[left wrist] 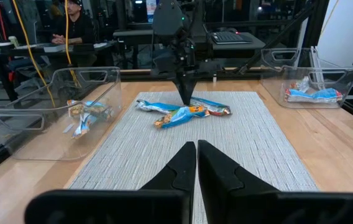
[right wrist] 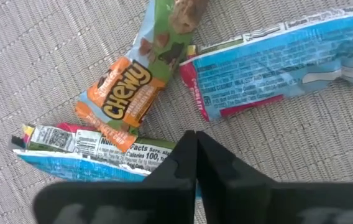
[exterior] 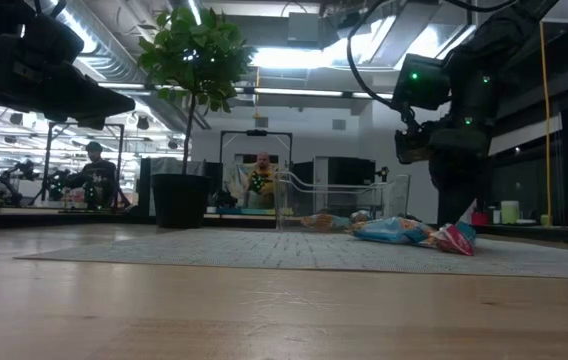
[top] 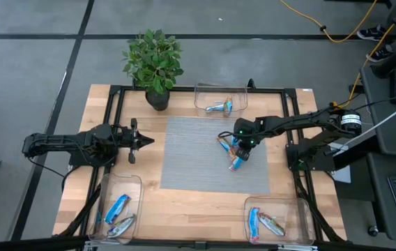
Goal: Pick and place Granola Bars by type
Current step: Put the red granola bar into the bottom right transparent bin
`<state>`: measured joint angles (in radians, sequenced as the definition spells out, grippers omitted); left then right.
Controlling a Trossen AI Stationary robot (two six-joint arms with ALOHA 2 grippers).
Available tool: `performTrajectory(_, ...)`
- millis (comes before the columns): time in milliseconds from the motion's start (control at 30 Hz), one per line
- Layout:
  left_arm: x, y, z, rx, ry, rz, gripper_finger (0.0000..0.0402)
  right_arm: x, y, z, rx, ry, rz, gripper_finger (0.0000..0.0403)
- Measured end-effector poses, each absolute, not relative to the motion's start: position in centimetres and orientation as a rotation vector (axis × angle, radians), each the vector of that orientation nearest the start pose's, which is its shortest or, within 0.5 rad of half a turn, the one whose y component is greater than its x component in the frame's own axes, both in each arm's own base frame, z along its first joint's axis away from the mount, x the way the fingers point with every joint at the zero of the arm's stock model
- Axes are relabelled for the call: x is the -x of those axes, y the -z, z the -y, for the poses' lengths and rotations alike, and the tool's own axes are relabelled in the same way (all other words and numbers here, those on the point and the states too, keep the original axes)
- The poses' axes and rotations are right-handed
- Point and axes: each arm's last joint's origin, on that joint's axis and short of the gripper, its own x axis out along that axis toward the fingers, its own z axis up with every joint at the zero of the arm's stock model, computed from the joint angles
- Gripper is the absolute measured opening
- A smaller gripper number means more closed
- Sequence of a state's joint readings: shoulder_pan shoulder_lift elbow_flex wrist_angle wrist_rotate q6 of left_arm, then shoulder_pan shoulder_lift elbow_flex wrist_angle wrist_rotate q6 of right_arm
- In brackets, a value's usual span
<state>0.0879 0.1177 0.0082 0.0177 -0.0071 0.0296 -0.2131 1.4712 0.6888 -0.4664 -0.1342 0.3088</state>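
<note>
- A grey woven mat (top: 215, 153) is laid at the centre of the wooden table (top: 184, 206).
- A potted plant (top: 154, 64) is placed at the far edge.
- Clear bins (top: 118, 206) are set at the corners.
- Seated people (exterior: 92, 172) are seen beyond.

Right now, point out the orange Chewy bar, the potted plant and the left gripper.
orange Chewy bar (right wrist: 123, 96): right wrist view, middle of its wrapper.
potted plant (top: 154, 59): high view, its leaves.
left gripper (left wrist: 196, 163): left wrist view, between its closed fingertips.
</note>
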Motion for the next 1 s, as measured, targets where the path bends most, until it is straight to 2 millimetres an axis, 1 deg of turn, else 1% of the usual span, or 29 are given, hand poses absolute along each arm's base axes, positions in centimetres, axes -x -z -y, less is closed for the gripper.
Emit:
performTrajectory(233, -10.38, -15.85, -0.93, -0.026, -0.093, -0.093, 0.0007, -23.58, -14.47, 4.56, -0.51, 0.218, -1.22, 0.0009)
performTrajectory(533, -10.38, -15.86, -0.93, -0.026, -0.094, -0.093, 0.0011, -23.6, -14.49, 4.43, -0.537, 0.172, -1.221, 0.0067)
performTrajectory(633, -10.38, -15.85, -0.93, -0.026, -0.094, -0.093, 0.0008, -23.6, -14.51, 4.39, -0.531, 0.144, -1.221, 0.0097)
performTrajectory(867, -10.38, -15.85, -0.94, -0.026, -0.094, -0.093, 0.0008, -23.56, -14.51, 4.35, -0.536, 0.134, -1.227, 0.02)
performTrajectory(1000, -10.38, -15.85, -0.94, -0.026, -0.094, -0.093, 0.0012, -23.23, -14.43, 4.21, -0.537, 0.099, -1.263, 0.0247)
